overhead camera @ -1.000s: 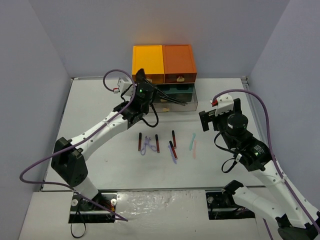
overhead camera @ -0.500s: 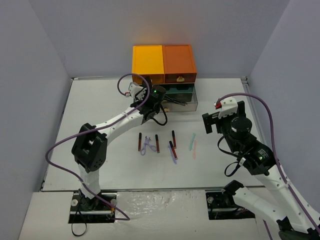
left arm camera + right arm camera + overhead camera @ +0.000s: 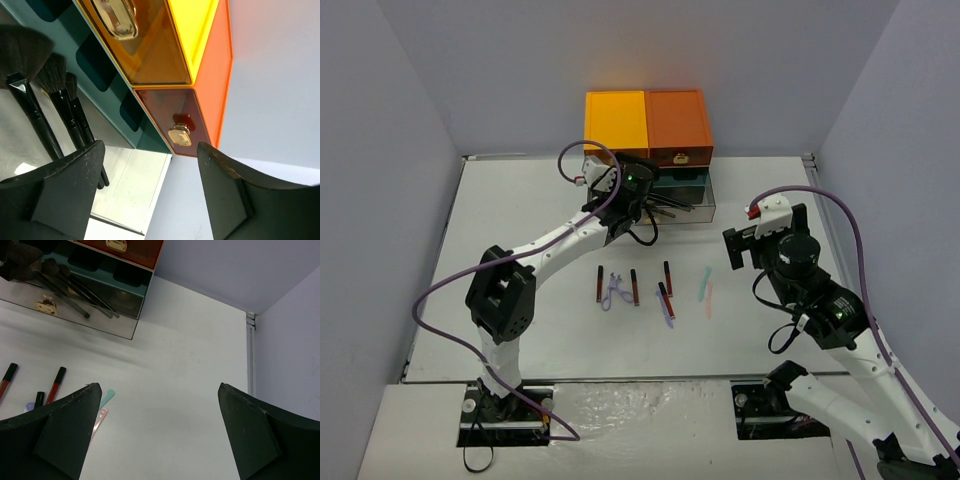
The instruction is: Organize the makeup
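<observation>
Top view first. The left gripper (image 3: 640,190) hangs over the left end of the clear drawer (image 3: 706,210), which stands out at the foot of the orange drawer box (image 3: 647,125). From up here I cannot tell how its jaws stand. The black brushes (image 3: 672,203) lie in that drawer, just at the gripper's 3 o'clock. Down at its 6 o'clock, well apart on the table (image 3: 500,200), the loose makeup sits in a row: red-black pencils (image 3: 634,287), the purple curler (image 3: 613,290), a purple stick (image 3: 666,310), the mint stick (image 3: 704,283) and the pink stick (image 3: 709,299). The right gripper (image 3: 752,245) waits at 3 o'clock of that row, clear of everything.

Over to the left wrist. The left gripper (image 3: 150,190) has its fingers spread, with nothing between them. The brushes (image 3: 50,110) fan out at 10 o'clock, bristles up-frame, resting in the clear drawer (image 3: 135,185). At 12 o'clock, the drawer box (image 3: 210,70) shows two shut drawers with gold handles.

Now the right wrist. The right gripper (image 3: 157,435) is wide apart and holds nothing. The brushes (image 3: 70,285) lie in the clear drawer (image 3: 100,322) at 11 o'clock, well away. At 9 o'clock, the mint stick (image 3: 106,397) and pink stick (image 3: 99,417) lie just beside the left finger, with pencils (image 3: 57,380) beyond them on the table (image 3: 190,355).
</observation>
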You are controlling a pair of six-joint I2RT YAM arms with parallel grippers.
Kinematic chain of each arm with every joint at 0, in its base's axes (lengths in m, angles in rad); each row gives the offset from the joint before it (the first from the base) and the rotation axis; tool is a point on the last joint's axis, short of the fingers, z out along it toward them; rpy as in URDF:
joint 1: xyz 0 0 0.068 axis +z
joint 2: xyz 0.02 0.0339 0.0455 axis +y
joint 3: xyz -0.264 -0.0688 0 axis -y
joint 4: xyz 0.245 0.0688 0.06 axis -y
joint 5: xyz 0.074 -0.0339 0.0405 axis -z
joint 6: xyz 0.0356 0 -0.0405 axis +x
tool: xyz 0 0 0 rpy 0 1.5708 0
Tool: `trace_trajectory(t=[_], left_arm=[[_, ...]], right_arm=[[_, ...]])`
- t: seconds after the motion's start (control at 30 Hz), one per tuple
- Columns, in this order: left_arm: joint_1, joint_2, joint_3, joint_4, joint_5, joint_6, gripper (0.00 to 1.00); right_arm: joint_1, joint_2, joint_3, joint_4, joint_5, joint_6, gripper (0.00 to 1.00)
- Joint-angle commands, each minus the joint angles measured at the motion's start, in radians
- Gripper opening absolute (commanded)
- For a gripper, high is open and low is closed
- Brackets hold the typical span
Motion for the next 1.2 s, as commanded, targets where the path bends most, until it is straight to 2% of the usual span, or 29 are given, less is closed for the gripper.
trace_trajectory(t=[0.0, 0.13, 0.23, 0.4, 0.53, 0.73, 0.87, 1.0, 1.17], left_arm=[[0.012, -0.116, 0.018, 0.064, 0.055, 0.162, 0.76], [0.032, -0.193, 0.039, -0.022, 0.112, 0.425, 0.81], [0.050, -0.309, 0.029, -0.134, 0.099, 0.649, 0.86], [0.133, -0.489, -0.078, -0.237, 0.131, 0.983, 0.94], [0.240, -0.612, -0.184, -0.333, 0.231, 1.131, 0.97], [0.415, -0.737, -0.338, -0.433, 0.284, 1.282, 0.97], [0.491, -0.809, -0.472, -0.437, 0.295, 1.311, 0.97], [0.511, -0.850, -0.583, -0.403, 0.281, 1.322, 0.97], [0.512, -0.862, -0.651, -0.372, 0.237, 1.336, 0.97]], right_arm=[[-0.007, 0.065, 0.045, 0.061, -0.055, 0.054, 1.00], [-0.007, 0.158, 0.077, 0.097, -0.166, 0.138, 1.00], [-0.004, 0.236, 0.080, 0.176, -0.233, 0.222, 1.00], [0.005, 0.413, 0.097, 0.298, -0.251, 0.337, 1.00], [0.040, 0.540, 0.115, 0.381, -0.208, 0.387, 1.00], [0.065, 0.712, 0.180, 0.457, -0.138, 0.479, 1.00], [0.071, 0.841, 0.242, 0.480, -0.105, 0.509, 1.00], [0.069, 0.943, 0.325, 0.498, -0.065, 0.504, 1.00], [0.061, 1.043, 0.427, 0.495, -0.042, 0.493, 1.00]])
